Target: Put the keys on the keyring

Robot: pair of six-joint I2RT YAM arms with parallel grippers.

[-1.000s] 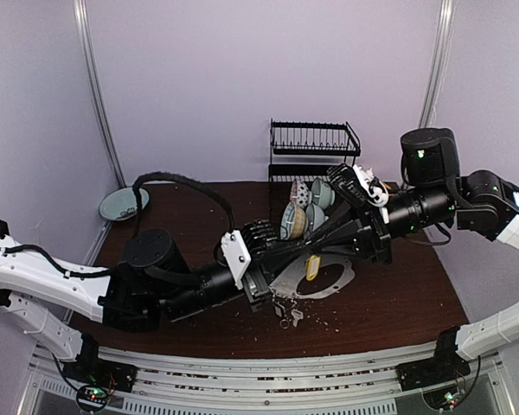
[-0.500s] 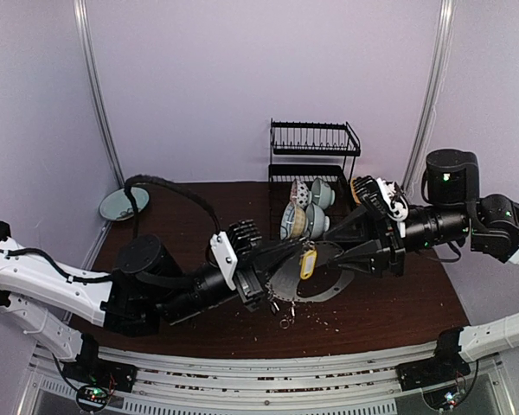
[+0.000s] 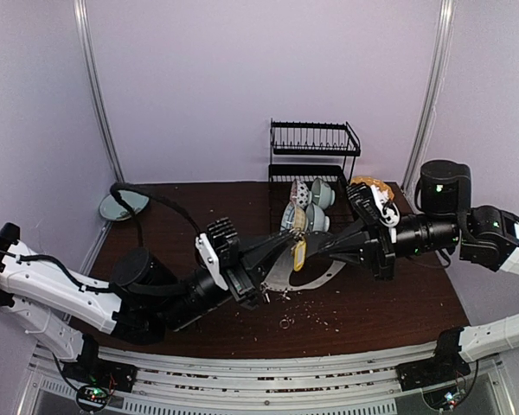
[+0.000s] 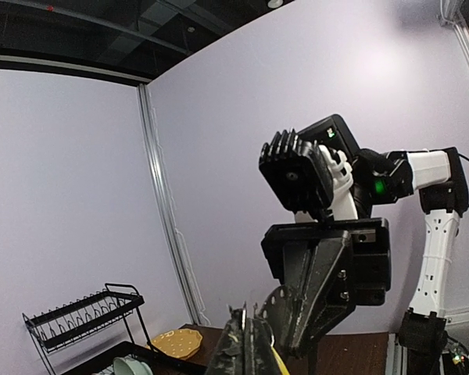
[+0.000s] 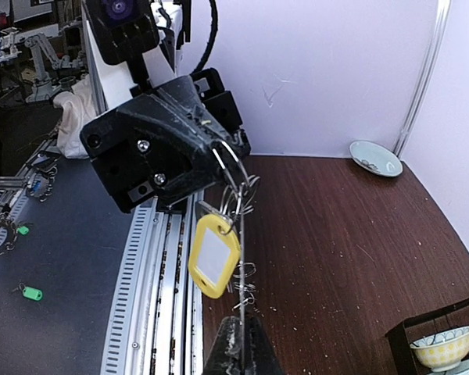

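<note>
The keyring (image 3: 322, 276), a large thin grey hoop, hangs in the air between both grippers. My left gripper (image 3: 270, 252) is shut on one side of it and my right gripper (image 3: 330, 248) is shut on the other. The yellow tag of the keys (image 3: 299, 253) dangles from the hoop between them. In the right wrist view the hoop's wire (image 5: 241, 269) runs up from my right gripper (image 5: 239, 350) to the left gripper (image 5: 219, 158). The yellow tag (image 5: 213, 256) hangs beside the wire. Small rings (image 5: 245, 283) dangle below. In the left wrist view my left gripper (image 4: 252, 344) pinches a thin metal edge.
A black dish rack (image 3: 315, 149) stands at the back with bowls (image 3: 306, 216) in front and a yellow plate (image 3: 368, 183) to its right. A pale plate (image 3: 121, 204) lies back left. A tiny loose ring (image 3: 285, 323) and crumbs lie on the brown table (image 3: 389, 303).
Both grippers have carried the hoop up and left. It now stands more on edge. The yellow tag moved up-left with it.
</note>
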